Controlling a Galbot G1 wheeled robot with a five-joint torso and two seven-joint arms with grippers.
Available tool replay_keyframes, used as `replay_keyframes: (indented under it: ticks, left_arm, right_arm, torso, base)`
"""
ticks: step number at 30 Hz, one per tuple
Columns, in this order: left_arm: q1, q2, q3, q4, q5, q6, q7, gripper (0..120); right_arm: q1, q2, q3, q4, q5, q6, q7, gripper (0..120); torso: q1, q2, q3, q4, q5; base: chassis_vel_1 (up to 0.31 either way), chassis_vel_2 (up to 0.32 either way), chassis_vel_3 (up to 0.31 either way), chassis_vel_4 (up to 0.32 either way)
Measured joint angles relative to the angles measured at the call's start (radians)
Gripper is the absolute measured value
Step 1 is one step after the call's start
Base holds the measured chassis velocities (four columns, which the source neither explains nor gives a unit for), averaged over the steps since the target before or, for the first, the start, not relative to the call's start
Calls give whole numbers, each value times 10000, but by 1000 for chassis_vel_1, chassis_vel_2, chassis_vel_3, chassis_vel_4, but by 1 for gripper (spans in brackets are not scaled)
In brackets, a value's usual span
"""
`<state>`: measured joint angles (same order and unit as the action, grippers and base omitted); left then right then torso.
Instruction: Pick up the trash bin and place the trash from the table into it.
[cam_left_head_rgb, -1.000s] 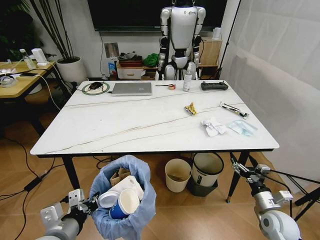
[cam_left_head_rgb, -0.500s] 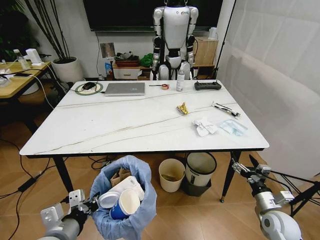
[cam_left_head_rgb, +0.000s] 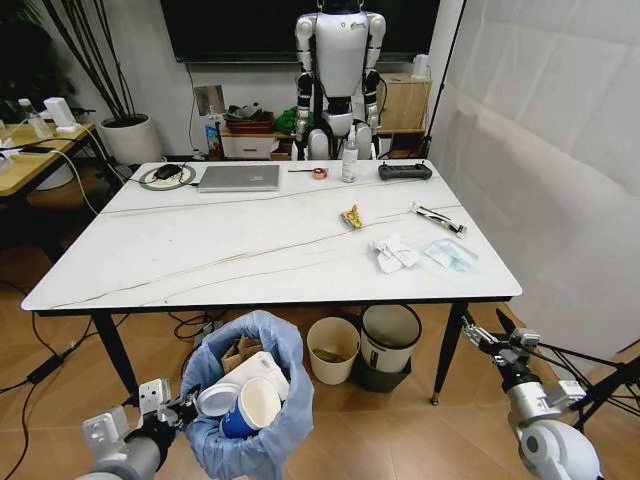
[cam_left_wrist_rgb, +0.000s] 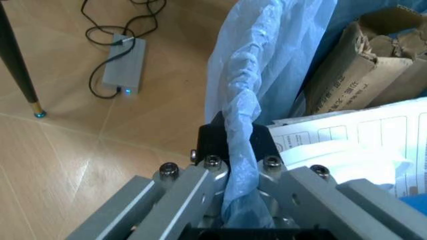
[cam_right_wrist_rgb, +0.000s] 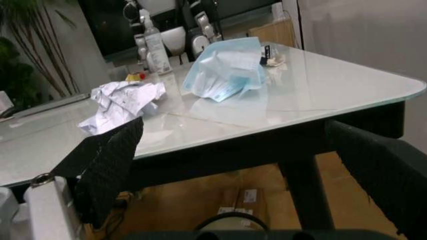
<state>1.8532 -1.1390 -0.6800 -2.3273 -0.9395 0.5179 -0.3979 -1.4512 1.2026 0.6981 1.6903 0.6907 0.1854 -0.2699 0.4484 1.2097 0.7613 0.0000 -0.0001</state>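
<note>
Holding the trash bin (cam_left_head_rgb: 250, 400) low on the left, remaining trash (cam_left_head_rgb: 393, 252) ahead on the right.
Left gripper (cam_left_wrist_rgb: 235, 167) is clamped on the bin's blue liner. Right gripper (cam_left_head_rgb: 492, 338), jaws spread and empty, sits below the table (cam_left_head_rgb: 200, 250) edge, nearer the crumpled tissues and blue mask (cam_right_wrist_rgb: 223, 70) lying forward and above it.

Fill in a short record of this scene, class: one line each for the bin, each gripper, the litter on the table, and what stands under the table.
trash bin: held off the floor, blue bag holding cups and cardboard
left gripper: shut on the bag's rim
right gripper: open, low by the table's right front corner
trash on table: crumpled white paper, light-blue mask, yellow wrapper
under table: cream bucket, white round bin
</note>
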Motion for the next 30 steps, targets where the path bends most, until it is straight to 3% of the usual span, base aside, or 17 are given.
replay_keyframes:
  ticks: [30]
  left_arm:
    - [92, -217, 11, 6, 61, 0, 20, 0]
  right_arm:
    - [140, -345, -143, -156, 125, 210, -52, 100]
  torso:
    - [-1, 0, 0, 0, 1]
  base:
    - [-66, -69, 66, 69]
